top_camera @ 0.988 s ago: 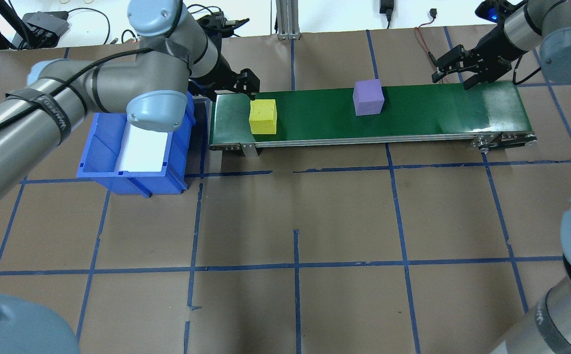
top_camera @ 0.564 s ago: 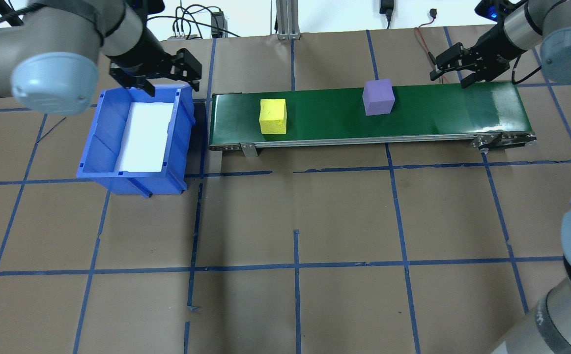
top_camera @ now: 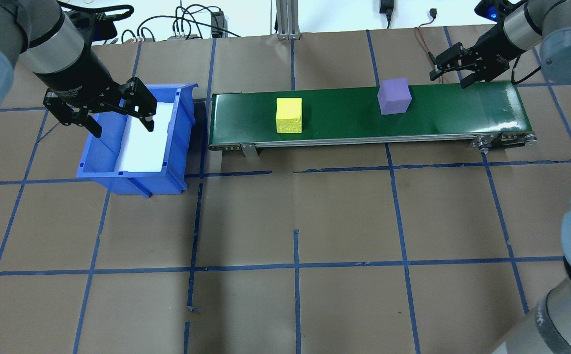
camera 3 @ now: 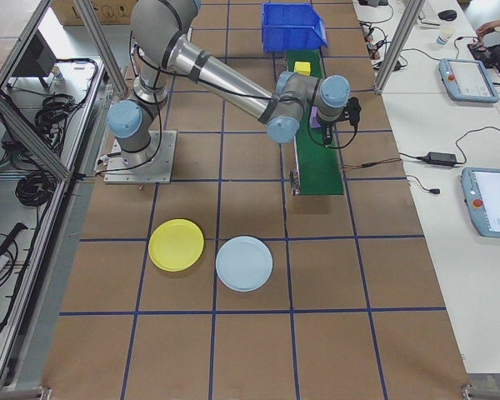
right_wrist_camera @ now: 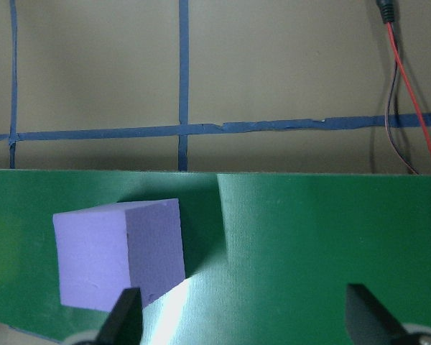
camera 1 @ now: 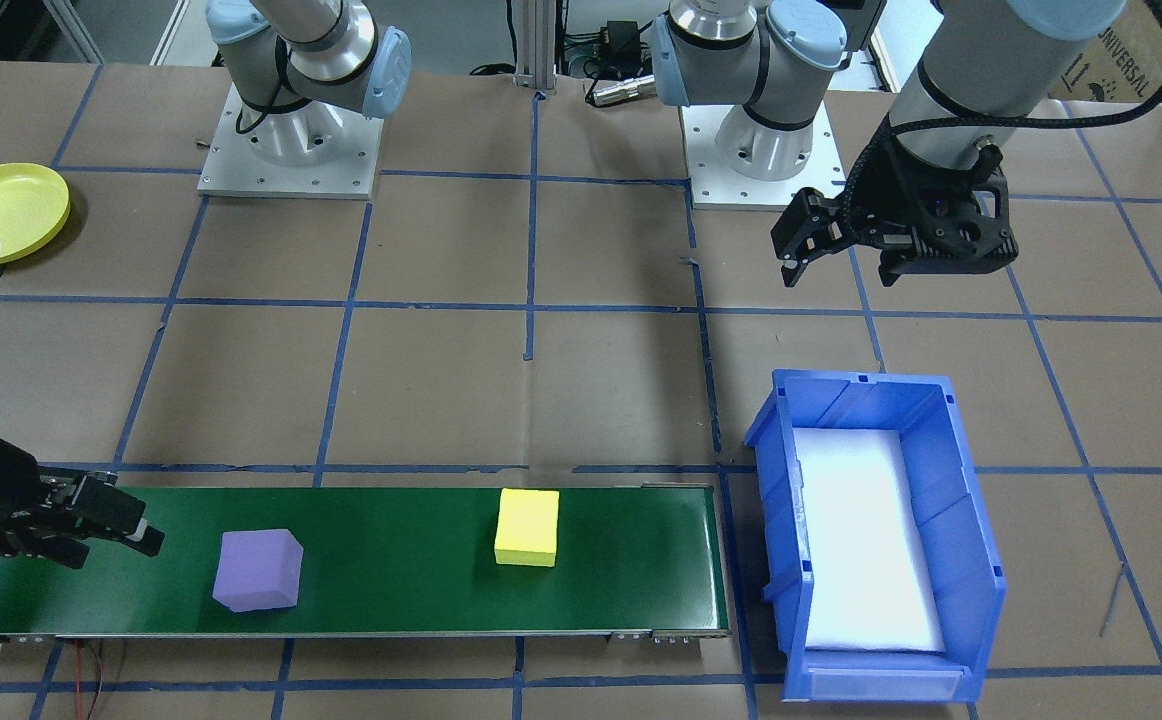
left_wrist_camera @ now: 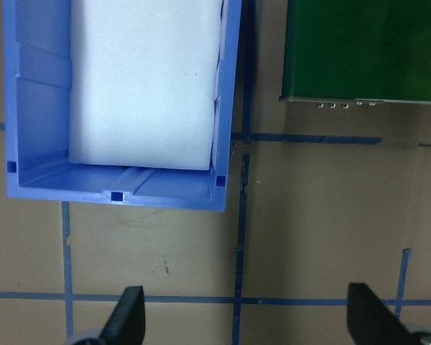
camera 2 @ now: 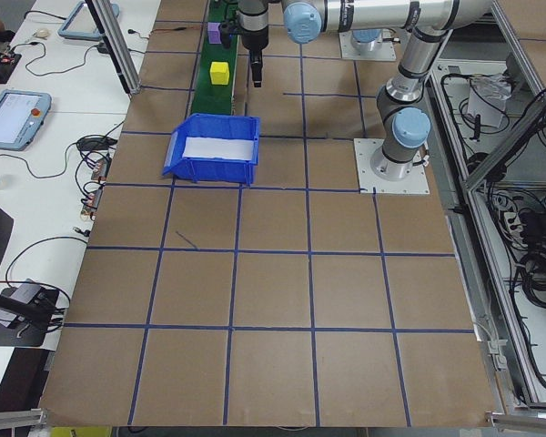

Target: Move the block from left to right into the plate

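We judge the purple block (top_camera: pixel 394 96) light, slightly soft foam — best pinched across flat opposite faces; the right end effector (top_camera: pixel 451 68) waits spread wide, empty.

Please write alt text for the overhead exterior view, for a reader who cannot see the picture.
A yellow block and a purple block sit on a green conveyor belt. The open right gripper hovers at the belt's right end, and the open, empty left gripper hangs over a blue bin.
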Controlling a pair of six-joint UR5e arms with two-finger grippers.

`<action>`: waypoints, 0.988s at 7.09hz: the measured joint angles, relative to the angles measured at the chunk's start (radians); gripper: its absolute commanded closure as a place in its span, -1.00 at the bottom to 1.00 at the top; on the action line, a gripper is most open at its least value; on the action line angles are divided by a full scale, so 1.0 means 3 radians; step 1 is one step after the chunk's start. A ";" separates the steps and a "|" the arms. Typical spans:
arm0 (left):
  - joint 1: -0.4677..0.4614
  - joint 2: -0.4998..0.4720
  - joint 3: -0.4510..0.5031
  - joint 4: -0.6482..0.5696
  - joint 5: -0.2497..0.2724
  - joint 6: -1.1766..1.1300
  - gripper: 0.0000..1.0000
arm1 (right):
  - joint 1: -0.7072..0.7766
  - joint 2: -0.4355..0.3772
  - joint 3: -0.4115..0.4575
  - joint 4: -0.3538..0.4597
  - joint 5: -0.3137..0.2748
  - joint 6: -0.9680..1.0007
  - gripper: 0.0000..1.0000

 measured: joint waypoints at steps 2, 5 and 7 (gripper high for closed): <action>0.0004 0.0001 -0.0025 0.0010 0.0029 0.0058 -1.00 | 0.0000 0.0005 -0.0001 -0.0004 0.0011 0.0007 -1.00; 0.0027 0.0004 -0.0052 0.0019 0.0044 0.0129 -1.00 | 0.0003 0.0006 0.0005 -0.0010 0.0000 0.0005 -1.00; 0.0029 0.0004 -0.0058 0.0017 0.0043 0.0137 -1.00 | 0.0010 0.0002 0.0070 -0.0020 -0.0023 0.0003 -1.00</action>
